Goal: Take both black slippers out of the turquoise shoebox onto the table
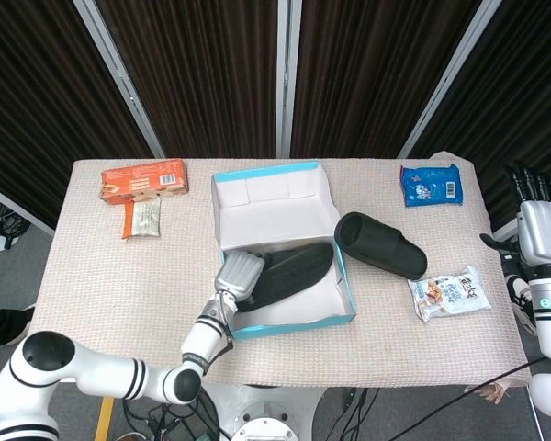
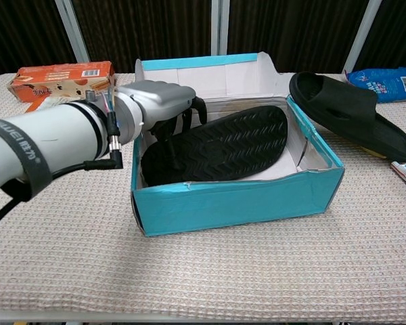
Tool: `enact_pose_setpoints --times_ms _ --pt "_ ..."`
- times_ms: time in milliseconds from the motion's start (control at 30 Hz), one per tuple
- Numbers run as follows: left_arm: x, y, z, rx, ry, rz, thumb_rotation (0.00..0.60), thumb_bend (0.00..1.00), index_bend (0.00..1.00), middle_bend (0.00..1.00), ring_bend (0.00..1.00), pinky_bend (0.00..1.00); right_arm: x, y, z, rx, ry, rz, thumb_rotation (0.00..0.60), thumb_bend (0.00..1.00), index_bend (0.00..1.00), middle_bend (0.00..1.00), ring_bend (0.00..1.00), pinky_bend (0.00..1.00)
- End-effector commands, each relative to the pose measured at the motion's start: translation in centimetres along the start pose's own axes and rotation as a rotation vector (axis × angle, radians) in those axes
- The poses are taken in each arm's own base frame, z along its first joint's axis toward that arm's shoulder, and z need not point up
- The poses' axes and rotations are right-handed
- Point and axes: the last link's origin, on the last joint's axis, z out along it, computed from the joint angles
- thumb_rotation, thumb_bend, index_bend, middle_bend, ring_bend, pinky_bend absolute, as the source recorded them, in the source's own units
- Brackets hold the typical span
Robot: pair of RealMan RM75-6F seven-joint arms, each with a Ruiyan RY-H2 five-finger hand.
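The turquoise shoebox [image 1: 290,323] [image 2: 237,203] stands open in the middle of the table. One black slipper [image 1: 296,269] [image 2: 223,145] lies sole-up inside it, tilted. My left hand [image 1: 239,273] [image 2: 164,101] reaches into the box's left side, and its fingers [image 2: 184,122] curl down over that slipper's left end, not yet gripping it. The other black slipper [image 1: 381,244] [image 2: 352,115] lies on the table just right of the box. My right hand [image 1: 539,225] hangs beyond the table's right edge, fingers straight and apart, holding nothing.
An orange carton [image 1: 143,180] [image 2: 61,73] and a small packet [image 1: 145,219] lie at the back left. At the back right is a blue snack bag [image 1: 432,184] [image 2: 386,81]. A pale snack bag [image 1: 450,294] sits near the right front, by the loose slipper.
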Motion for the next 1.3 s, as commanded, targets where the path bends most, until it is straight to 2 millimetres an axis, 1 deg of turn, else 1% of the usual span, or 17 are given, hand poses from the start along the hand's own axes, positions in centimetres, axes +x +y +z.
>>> enact_pose_setpoints --times_ms 33,267,467,533,667,733,933,1067,1200,1267,1300 --pt "-0.7 0.2 -0.3 -0.019 0.019 0.018 0.600 0.04 0.33 0.46 0.48 0.60 0.1 0.0 0.0 -0.001 0.006 0.003 0.600 0.00 0.00 0.00 0.00 0.00" --pt "-1.1 0.6 -1.0 -0.066 0.051 0.056 0.600 0.05 0.43 0.52 0.53 0.67 0.4 0.3 -0.2 -0.005 0.019 0.013 0.600 0.00 0.00 0.00 0.00 0.00" --pt "-1.5 1.2 -1.7 -0.110 0.066 0.104 0.600 0.07 0.45 0.53 0.54 0.67 0.6 0.3 -0.3 -0.005 0.031 0.017 0.600 0.00 0.00 0.00 0.00 0.00" --pt "-1.4 1.4 -1.8 -0.125 0.077 0.121 0.600 0.11 0.46 0.55 0.56 0.68 0.7 0.3 -0.3 -0.003 0.033 0.017 0.600 0.00 0.00 0.00 0.00 0.00" --pt "-1.2 1.7 -2.0 -0.164 0.102 0.151 0.600 0.21 0.53 0.61 0.61 0.72 0.9 0.3 -0.4 -0.002 0.047 0.024 0.600 0.00 0.00 0.00 0.00 0.00" --pt "-1.2 1.8 -2.3 -0.185 0.116 0.176 0.600 0.24 0.55 0.63 0.62 0.74 1.1 0.3 -0.4 -0.002 0.056 0.027 0.600 0.00 0.00 0.00 0.00 0.00" --pt "-1.4 2.0 -2.6 -0.240 0.151 0.280 0.600 0.28 0.58 0.65 0.63 0.76 1.3 0.3 -0.5 0.002 0.073 0.044 0.600 0.00 0.00 0.00 0.00 0.00" --pt "-1.2 2.1 -2.9 -0.273 0.247 0.383 0.600 0.29 0.58 0.66 0.64 0.78 1.3 0.4 -0.6 0.001 0.079 0.048 0.600 0.00 0.00 0.00 0.00 0.00" --pt "-1.7 2.1 -3.3 -0.307 0.318 0.481 0.600 0.30 0.57 0.65 0.63 0.79 1.3 0.4 -0.6 0.001 0.082 0.053 0.600 0.00 0.00 0.00 0.00 0.00" --pt "-2.2 1.8 -3.6 -0.304 0.329 0.518 0.600 0.29 0.51 0.61 0.62 0.79 1.3 0.4 -0.7 0.000 0.082 0.052 0.600 0.00 0.00 0.00 0.00 0.00" --pt "-2.4 1.7 -3.6 -0.299 0.324 0.527 0.600 0.29 0.46 0.57 0.61 0.78 1.2 0.4 -0.7 0.000 0.081 0.052 0.600 0.00 0.00 0.00 0.00 0.00"
